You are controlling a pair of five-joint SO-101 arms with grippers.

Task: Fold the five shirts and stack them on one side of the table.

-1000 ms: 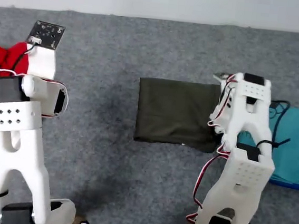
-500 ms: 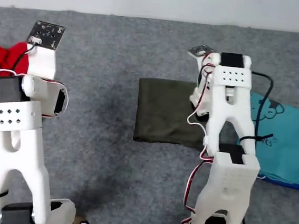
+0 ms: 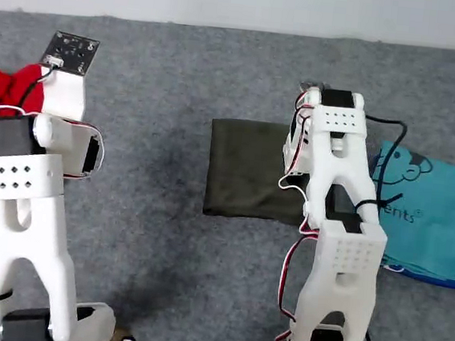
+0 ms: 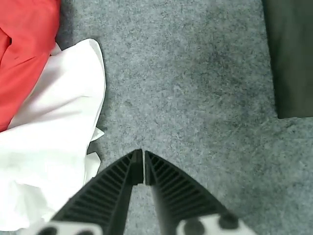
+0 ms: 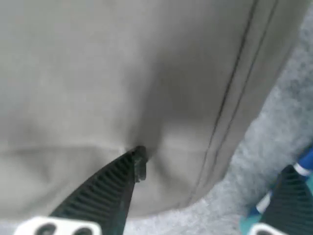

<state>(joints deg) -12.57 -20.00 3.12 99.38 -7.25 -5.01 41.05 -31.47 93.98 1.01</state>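
Grey tabletop (image 3: 181,69) carried a folded olive shirt (image 3: 248,168) at centre, a teal shirt (image 3: 440,219) beside it. Over the olive edge the right tool (image 5: 215,166) stood spread; the left tool (image 4: 143,155) was closed near a white shirt (image 4: 49,147). Limp cloth probably needed pinching at a corner.

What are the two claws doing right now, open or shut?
Left claw: shut, holding nothing.
Right claw: open, holding nothing, just over the dark shirt.
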